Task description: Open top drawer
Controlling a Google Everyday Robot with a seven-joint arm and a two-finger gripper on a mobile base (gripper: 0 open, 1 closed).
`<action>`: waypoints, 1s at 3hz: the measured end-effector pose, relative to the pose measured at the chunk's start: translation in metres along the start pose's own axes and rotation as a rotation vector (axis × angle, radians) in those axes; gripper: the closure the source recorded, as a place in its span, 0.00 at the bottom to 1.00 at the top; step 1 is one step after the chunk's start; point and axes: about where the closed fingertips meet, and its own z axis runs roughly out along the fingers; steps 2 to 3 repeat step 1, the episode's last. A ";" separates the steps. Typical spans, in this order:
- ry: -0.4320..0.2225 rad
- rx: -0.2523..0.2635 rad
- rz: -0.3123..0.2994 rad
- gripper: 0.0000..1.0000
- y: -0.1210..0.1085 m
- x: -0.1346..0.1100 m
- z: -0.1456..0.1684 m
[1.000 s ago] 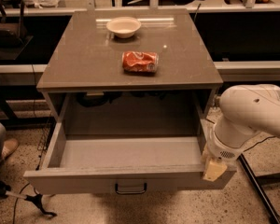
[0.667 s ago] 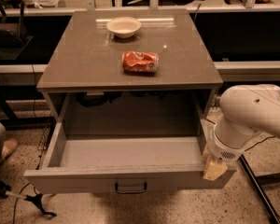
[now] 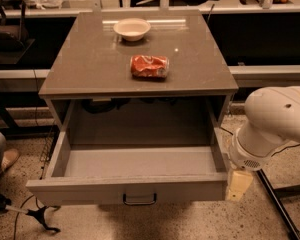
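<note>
Here, the gripper hangs low at the right end of the top drawer's front panel, just beside its corner. It is seen only as a pale block under the white arm. It is spread wide, but whether it touches the panel cannot be told.

The top drawer stands far out from the grey cabinet, with its plain grey floor exposed and its side walls running back under the top. The small dark bar handle sits at the centre of the front, well apart from the gripper and held by nothing.

On the cabinet top lie a crushed red can near the middle and a pale bowl toward the rear edge. Neither is close to the work.

By its extension, the opening appears essentially complete. Any remaining pull is best made straight along the drawer's line of travel, since a sideways load at one corner could rack it on its runners. A retreat should lead away from the front panel, so that the drawer is not nudged back inward.
</note>
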 end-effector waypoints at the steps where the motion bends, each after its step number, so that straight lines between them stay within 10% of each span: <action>1: -0.023 0.084 -0.009 0.00 -0.011 0.004 -0.036; 3: -0.023 0.084 -0.009 0.00 -0.011 0.004 -0.036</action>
